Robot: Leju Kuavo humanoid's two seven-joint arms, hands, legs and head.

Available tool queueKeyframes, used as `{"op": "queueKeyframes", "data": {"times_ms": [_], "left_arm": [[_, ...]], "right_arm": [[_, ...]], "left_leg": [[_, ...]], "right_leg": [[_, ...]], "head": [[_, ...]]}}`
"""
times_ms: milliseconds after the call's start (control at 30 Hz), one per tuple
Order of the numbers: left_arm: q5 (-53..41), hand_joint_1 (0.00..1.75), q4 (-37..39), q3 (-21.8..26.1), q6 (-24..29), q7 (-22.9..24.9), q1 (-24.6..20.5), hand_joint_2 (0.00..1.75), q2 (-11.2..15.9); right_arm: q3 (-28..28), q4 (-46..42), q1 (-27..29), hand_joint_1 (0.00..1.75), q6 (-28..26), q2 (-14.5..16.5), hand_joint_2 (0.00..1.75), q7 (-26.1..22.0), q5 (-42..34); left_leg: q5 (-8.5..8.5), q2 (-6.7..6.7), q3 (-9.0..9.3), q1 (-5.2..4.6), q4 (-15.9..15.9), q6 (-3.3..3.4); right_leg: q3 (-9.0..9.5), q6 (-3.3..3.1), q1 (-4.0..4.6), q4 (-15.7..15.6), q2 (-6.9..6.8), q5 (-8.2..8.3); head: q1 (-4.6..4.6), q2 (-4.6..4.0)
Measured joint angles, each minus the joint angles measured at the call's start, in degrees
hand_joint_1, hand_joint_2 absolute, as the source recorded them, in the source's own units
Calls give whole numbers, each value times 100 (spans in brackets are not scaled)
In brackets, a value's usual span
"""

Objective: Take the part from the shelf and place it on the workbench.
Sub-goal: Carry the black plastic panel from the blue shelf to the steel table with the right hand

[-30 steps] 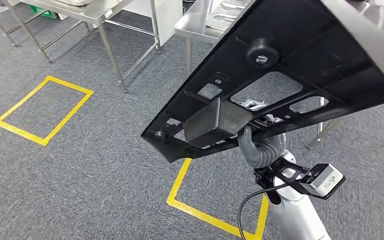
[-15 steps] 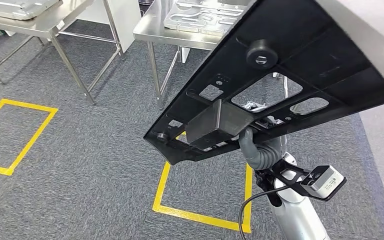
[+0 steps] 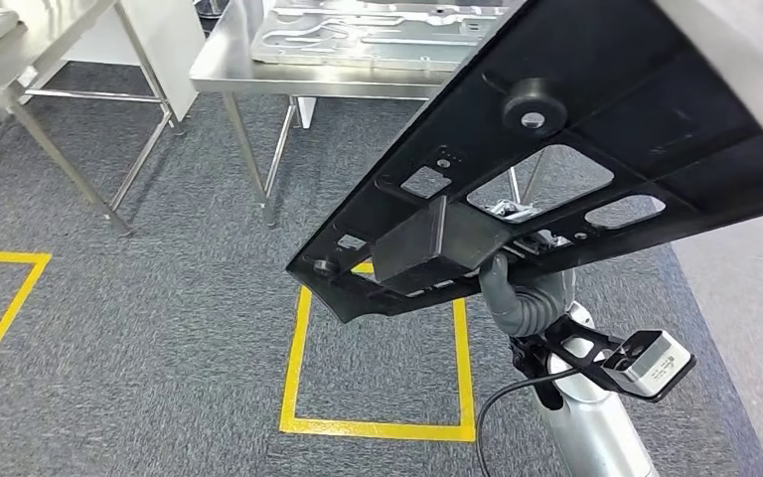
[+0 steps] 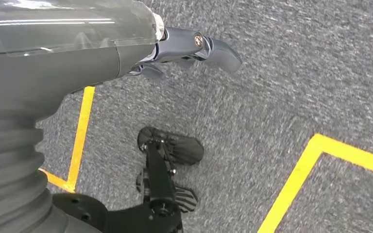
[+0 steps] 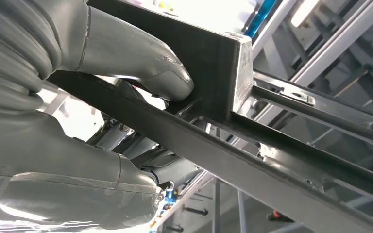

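Black part (image 3: 596, 129), a flat plastic panel with cut-out windows and a round knob, is hanging in the air in front of the robot, tilting down towards the carpet (image 3: 159, 328); it is resting on no surface; the right hand (image 3: 517, 298) is gripping it from below near its lower edge, thumb pressing against a boxy block on its underside, and the right wrist view is showing that thumb (image 5: 141, 63) lying against the block; the left hand (image 4: 194, 46) is hanging over the carpet, fingers looking loosely curled and holding nothing, though whether they are closed I cannot tell; beyond the part, a steel workbench (image 3: 228, 70) is standing with metal plates lying on its top; yellow floor tape (image 3: 378, 427) is marking a square just before it. Judging by this, the pickup is done and the carry is under way; reaching the workbench and setting the part down on it is what is remaining.
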Motion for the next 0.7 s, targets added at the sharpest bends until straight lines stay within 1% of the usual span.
{"op": "queueKeyframes", "data": {"times_ms": [33, 67, 100, 133, 167, 200, 233, 267, 300, 333, 367, 400, 433, 500, 533, 567, 600, 633, 667, 700], "left_arm": [[-2, 0, 0, -1, -19, 3, -7, 175, -2], [-2, 0, 0, -1, -39, 5, -10, 175, -4], [-3, 0, 0, -2, -57, 8, -6, 175, -5], [-3, 0, 0, -2, -69, 9, 7, 175, -4], [-2, 0, 0, -2, -74, 10, 23, 175, -3], [-2, 0, 0, -1, -79, 10, 39, 175, -2], [-2, 0, 0, -1, -85, 10, 53, 175, -1], [-2, 0, 0, -1, -92, 9, 61, 175, 0], [-2, 0, 0, -1, -98, 6, 63, 175, 3], [-2, 0, 0, -2, -103, 2, 63, 175, 9], [-2, 0, 0, -2, -108, -2, 59, 175, 16], [-2, 0, 0, -2, -111, -5, 52, 175, 22], [-2, 0, 0, -2, -114, -9, 47, 175, 27], [-2, 0, 0, -2, -121, -21, 40, 175, 28], [-3, 0, 0, -2, -126, -32, 40, 175, 27], [-4, 0, 0, -2, -132, -43, 39, 175, 26], [-6, 0, 0, -2, -138, -52, 38, 175, 25], [-10, 0, 0, -2, -144, -60, 38, 175, 25], [-15, 0, 0, -2, -149, -64, 39, 175, 25], [-21, 0, 0, -2, -152, -69, 43, 175, 25]], "right_arm": [[2, 0, -6, 175, -5, -1, 175, 0, 6], [5, 0, -17, 175, -14, -2, 175, 2, 13], [10, -1, -24, 175, -31, -2, 175, 3, 20], [16, 0, -30, 175, -53, -3, 175, 3, 23], [21, 0, -31, 175, -75, -3, 175, 4, 24], [24, 0, -28, 175, -94, -3, 175, 3, 24], [25, 1, -26, 175, -107, -3, 175, 3, 24], [25, 0, -24, 175, -114, -3, 175, 3, 25], [26, -1, -22, 175, -120, -3, 175, 4, 28], [27, -1, -21, 175, -127, -3, 175, 3, 32], [28, -2, -21, 175, -137, -3, 175, 2, 39], [29, -4, -20, 175, -150, -3, 175, 2, 49], [32, -8, -18, 175, -166, -3, 175, 2, 57], [35, -18, -11, 175, -195, -4, 175, 3, 74], [37, -23, -8, 175, -206, -4, 175, 3, 83], [39, -30, -9, 175, -214, -5, 175, 3, 90], [43, -37, -7, 175, -222, -5, 175, 3, 96], [46, -42, -2, 175, -231, -5, 175, 2, 101], [49, -46, 9, 175, -242, -5, 175, 2, 102], [50, -48, 28, 175, -254, -7, 175, 2, 103]], "left_leg": [[-55, -73, -11, 13, 57, -29], [-165, -195, -71, 32, 217, -53], [-329, -344, -195, 51, 499, -73], [-518, -476, -378, 60, 891, -87], [-679, -536, -588, 66, 1304, -101], [-758, -560, -759, 66, 1613, -109], [-723, -567, -844, 65, 1727, -108], [-579, -569, -817, 65, 1606, -95], [-353, -571, -679, 64, 1268, -71], [-131, -580, -492, 60, 833, -34], [14, -592, -323, 48, 447, 5], [90, -601, -204, 33, 180, 43], [93, -610, -153, 17, 47, 77], [73, -610, -117, 7, -6, 140], [73, -610, -82, 12, -31, 172], [71, -608, -42, 21, -48, 204], [63, -607, -2, 26, -59, 231], [46, -604, 19, 26, -62, 251], [24, -600, 34, 24, -61, 264], [-6, -598, 57, 23, -60, 268]], "right_leg": [[10, -33, -13, -18, 38, 9], [21, -69, -30, -40, 69, 18], [32, -98, -43, -54, 100, 21], [34, -120, -41, -57, 131, 14], [34, -137, -36, -57, 168, 5], [40, -143, -29, -56, 209, -6], [52, -145, -22, -55, 248, -18], [72, -140, -16, -53, 285, -31], [102, -132, -11, -51, 316, -47], [134, -120, -8, -49, 338, -66], [153, -98, 4, -41, 358, -85], [163, -69, 6, -42, 375, -97], [169, -34, 6, -41, 387, -98], [171, 47, 1, -8, 400, -78], [167, 83, -5, 49, 382, -89], [117, 112, -9, 179, 355, -143], [11, 131, -17, 396, 329, -254], [-165, 145, -24, 720, 306, -402], [-386, 157, -28, 1095, 297, -558], [-599, 171, -35, 1421, 296, -663]], "head": [[0, 0], [-1, 0], [-1, 0], [-1, 0], [-2, 0], [-2, 0], [-1, 0], [-2, 0], [-2, 0], [-1, 0], [-1, 0], [-1, 0], [0, 0], [0, 0], [0, 0], [0, 0], [0, 0], [0, 0], [0, 0], [0, 0]]}}
